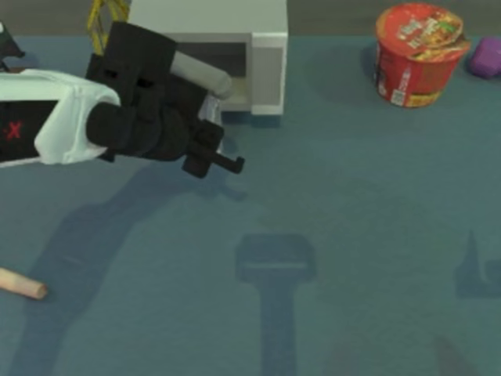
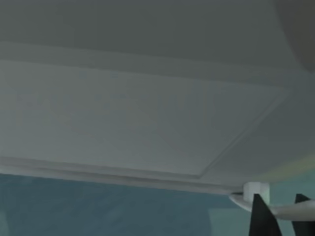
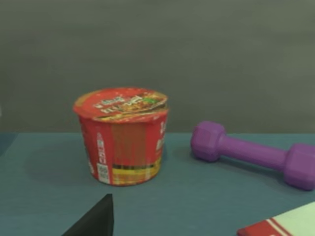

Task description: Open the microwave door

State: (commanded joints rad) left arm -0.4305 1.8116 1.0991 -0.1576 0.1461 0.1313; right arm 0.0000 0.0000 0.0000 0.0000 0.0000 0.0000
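At the table's far left, the microwave (image 1: 235, 31) stands with its cavity exposed; the microwave door (image 2: 128, 118), swung partly out, fills the left wrist view; the left gripper (image 2: 278, 216) straddles its white handle, jaws narrowly parted, grip unclear; swing seemingly unfinished.

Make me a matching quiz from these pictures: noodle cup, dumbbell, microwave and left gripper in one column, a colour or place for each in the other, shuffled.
Things:
1. noodle cup
2. dumbbell
3. microwave
4. left gripper

Descriptions:
A. purple, lying beside the cup
B. white-grey box at the table's far edge
C. red, upright, far right of the table
D. black, just in front of the microwave

Pairs: 1-C, 2-A, 3-B, 4-D
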